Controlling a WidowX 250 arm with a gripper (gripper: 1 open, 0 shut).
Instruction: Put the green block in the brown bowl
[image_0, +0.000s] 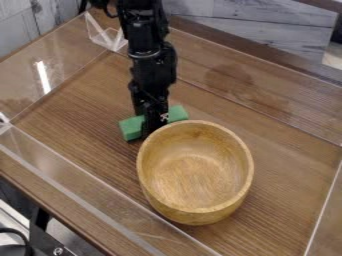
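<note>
Wood-grain tabletop (80, 140) fills our view, ringed by clear low walls. We see the black gripper (150, 112) pointing straight down onto the green block (134, 127), which lies on the table just beside the brown bowl (195, 170). Its fingers cover only the middle of the block, and we cannot tell whether they are clamped on it.

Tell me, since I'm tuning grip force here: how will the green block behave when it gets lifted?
The green block looks like a flat, solid bar lying on the wooden table, so it is probably stiff and unlikely to roll. Being small beside the brown bowl, it is likely light. Its plain faces may be somewhat slippery in the tool.
</note>
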